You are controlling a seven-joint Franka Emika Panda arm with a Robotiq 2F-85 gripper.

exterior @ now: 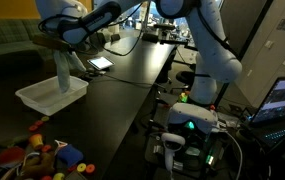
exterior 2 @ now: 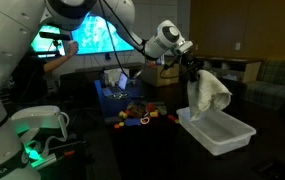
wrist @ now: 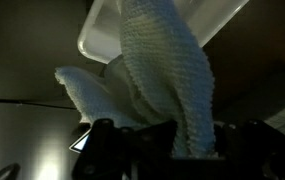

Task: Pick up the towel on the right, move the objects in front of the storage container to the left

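Gripper (wrist: 167,142) is clamped on the towel (wrist: 162,70). In the wrist view the white knit cloth is pinched between the dark fingers and fills about a third of the frame, hanging in 2 lobes. Past it, 1 corner of the white storage container (wrist: 100,30) shows.

In an exterior view, a pile of small coloured toys (exterior: 37,152) sits nearest the camera on the dark table (exterior: 122,100). The container (exterior: 52,95) is just beyond them, and the towel (exterior: 62,72) dangles straight down over it (can't tell if its lower end touches the bin). A lit tablet (exterior: 100,63) lies further back.

In an exterior view from the opposite side, the container (exterior 2: 217,132) is nearest. The towel (exterior 2: 208,92) hangs over its far end, the toys (exterior 2: 142,118) lie behind, and a person (exterior 2: 60,55) stands by a bright screen (exterior 2: 92,35).
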